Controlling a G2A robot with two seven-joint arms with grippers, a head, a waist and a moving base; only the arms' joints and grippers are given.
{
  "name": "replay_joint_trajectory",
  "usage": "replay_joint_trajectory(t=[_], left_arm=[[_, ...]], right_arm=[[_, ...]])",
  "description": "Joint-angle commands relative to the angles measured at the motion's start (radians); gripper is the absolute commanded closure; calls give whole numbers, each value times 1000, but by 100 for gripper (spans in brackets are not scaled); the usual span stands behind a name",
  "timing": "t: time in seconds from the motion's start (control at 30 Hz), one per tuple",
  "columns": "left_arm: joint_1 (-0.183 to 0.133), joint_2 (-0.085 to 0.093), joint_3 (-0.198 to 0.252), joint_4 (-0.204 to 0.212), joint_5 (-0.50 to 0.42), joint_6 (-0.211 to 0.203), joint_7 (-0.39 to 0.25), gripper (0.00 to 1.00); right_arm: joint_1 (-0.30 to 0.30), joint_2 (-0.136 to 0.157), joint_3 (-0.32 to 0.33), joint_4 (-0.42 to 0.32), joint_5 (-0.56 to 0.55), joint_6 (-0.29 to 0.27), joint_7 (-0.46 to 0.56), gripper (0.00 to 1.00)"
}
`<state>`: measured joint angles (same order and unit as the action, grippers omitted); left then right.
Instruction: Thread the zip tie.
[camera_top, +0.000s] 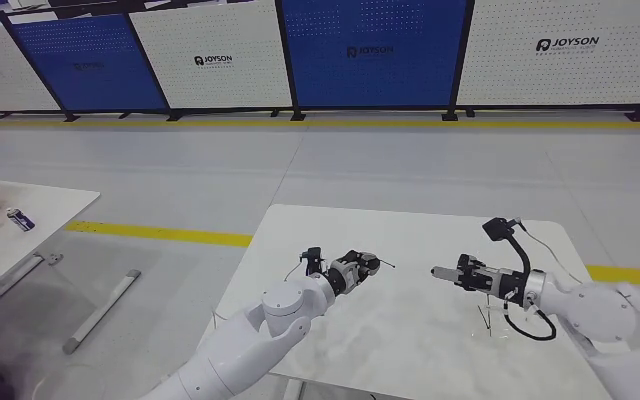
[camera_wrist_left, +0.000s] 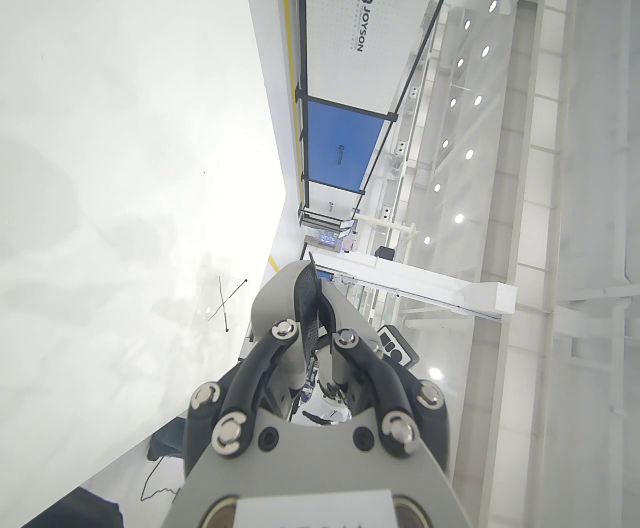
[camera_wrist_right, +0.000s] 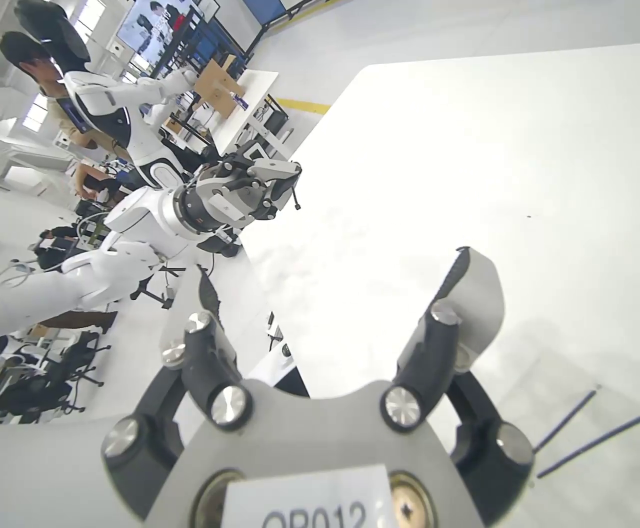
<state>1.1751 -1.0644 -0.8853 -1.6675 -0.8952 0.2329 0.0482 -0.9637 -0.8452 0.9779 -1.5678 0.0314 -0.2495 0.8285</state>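
Holding a zip tie (camera_wrist_right: 297, 192) pinched in the clenched left gripper (camera_wrist_left: 312, 280), end poking past it, with the right gripper (camera_wrist_right: 335, 270) spread wide opposite. Seemingly pre-threading: next, catch the free end and line up tail with head.

My left gripper (camera_top: 370, 262), a zip tie (camera_top: 386, 264) jutting from its fingers, faces my right gripper (camera_top: 436, 272) over the white surface (camera_top: 400, 335).
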Motion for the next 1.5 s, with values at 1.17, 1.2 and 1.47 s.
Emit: replay_joint_trajectory(t=[1.17, 1.2, 1.47], left_arm=[[0, 0, 0, 0, 0, 0, 0, 100], [0, 0, 0, 0, 0, 0, 0, 100], [0, 0, 0, 0, 0, 0, 0, 100]], right_arm=[[188, -73, -128, 233, 369, 278, 394, 0], [188, -73, -128, 233, 369, 278, 394, 0], [165, -74, -117, 236, 416, 232, 388, 0]])
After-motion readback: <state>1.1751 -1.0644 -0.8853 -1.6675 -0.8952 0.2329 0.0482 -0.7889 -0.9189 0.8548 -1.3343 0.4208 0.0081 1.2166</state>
